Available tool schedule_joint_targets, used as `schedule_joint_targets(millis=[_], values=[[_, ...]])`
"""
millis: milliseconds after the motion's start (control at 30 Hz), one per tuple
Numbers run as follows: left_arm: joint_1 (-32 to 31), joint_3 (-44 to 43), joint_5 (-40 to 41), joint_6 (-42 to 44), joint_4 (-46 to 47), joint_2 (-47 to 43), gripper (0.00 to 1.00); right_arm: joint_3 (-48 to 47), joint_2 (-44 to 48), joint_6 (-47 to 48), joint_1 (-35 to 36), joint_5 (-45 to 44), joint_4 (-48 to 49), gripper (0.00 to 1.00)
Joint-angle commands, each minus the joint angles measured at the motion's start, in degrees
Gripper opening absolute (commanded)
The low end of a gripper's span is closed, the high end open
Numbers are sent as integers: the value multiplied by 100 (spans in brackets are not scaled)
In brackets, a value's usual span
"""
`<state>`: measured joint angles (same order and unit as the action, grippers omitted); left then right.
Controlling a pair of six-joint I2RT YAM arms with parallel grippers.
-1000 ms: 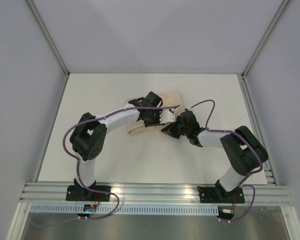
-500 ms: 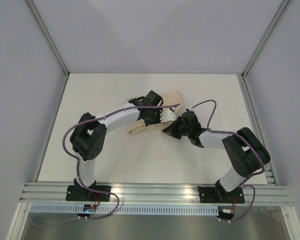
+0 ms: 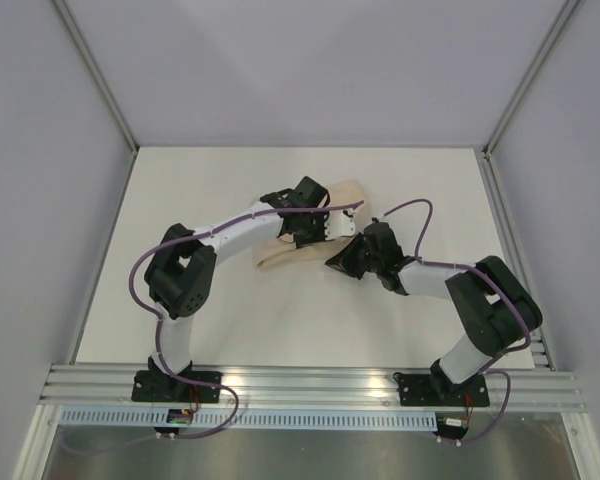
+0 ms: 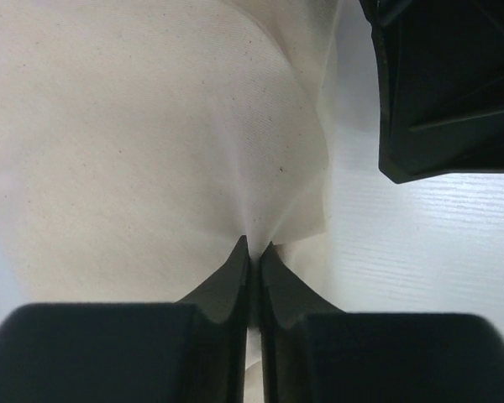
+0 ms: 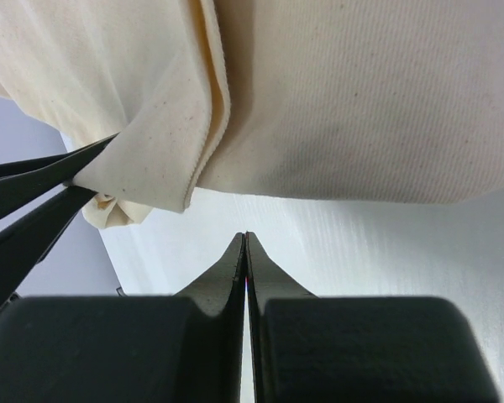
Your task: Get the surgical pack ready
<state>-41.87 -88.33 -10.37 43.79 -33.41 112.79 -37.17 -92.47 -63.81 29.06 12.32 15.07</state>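
Two arms lean in toward each other over the middle of the white table (image 3: 210, 190), where the tan cloth bundle (image 3: 348, 190) lies partly hidden beneath them. The left gripper (image 4: 252, 245) has its jaws drawn almost together on a pinch of that cloth. The fabric gathers into fine radiating creases right at the fingertips, near the edge of the sheet and beside a bare strip of table. The right gripper (image 5: 245, 238) is fully closed with nothing between its jaws. Its tips point at bare table just beside the folded, hemmed edge of the cloth, apart from it. In the right wrist view, the left gripper's dark fingers (image 5: 17, 243) show at the left, clamped on a bunched corner of the fabric. Whatever the bundle holds inside cannot be told, since only its cloth surface shows.
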Motion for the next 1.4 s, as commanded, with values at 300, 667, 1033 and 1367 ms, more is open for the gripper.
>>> schedule_joint_targets(millis=[300,667,1033,1367], values=[[-41,799,726,297,1473,-468,0,-246,124,159,-23,165,566,0],[-41,1495,563,359,1593,-1040,0,-273,-578,-606,-14,351,1947,1],[-41,1556,26,393,1214,-1137,1,-633,-1414,-756,3,-168,2263,0],[-41,2021,1422,445,3021,-1040,2,-319,-837,-1159,3,341,1745,1]])
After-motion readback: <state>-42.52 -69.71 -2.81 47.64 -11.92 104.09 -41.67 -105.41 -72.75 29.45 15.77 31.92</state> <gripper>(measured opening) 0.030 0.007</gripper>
